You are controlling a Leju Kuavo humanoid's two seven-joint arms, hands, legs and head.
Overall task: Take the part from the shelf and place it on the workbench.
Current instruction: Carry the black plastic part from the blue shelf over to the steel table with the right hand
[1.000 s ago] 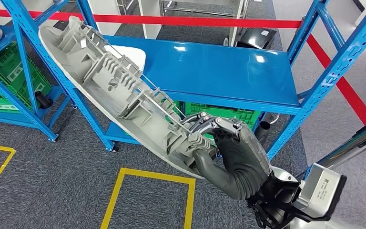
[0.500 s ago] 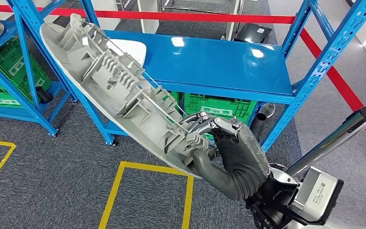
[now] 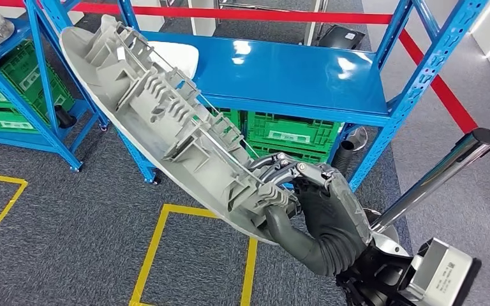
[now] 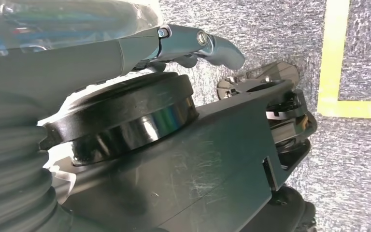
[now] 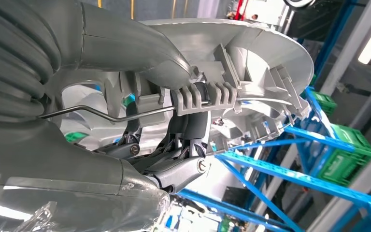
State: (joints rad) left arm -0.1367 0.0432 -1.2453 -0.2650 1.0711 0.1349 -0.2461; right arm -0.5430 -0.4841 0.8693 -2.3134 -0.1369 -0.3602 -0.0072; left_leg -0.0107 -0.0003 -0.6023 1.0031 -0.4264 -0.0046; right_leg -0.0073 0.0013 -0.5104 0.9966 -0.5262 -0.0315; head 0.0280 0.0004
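The long grey part (image 3: 166, 121) is off the blue shelf (image 3: 293, 70), slanting up and across in front of it, its upper end near a white piece (image 3: 178, 56) lying on the shelf top. The right robot hand (image 3: 322, 217) is clamped on the part's lower end. The left robot hand (image 4: 193, 43) hangs over carpet; it is open and empty. Judged step: carrying. Next, a turn toward the bench is needed.
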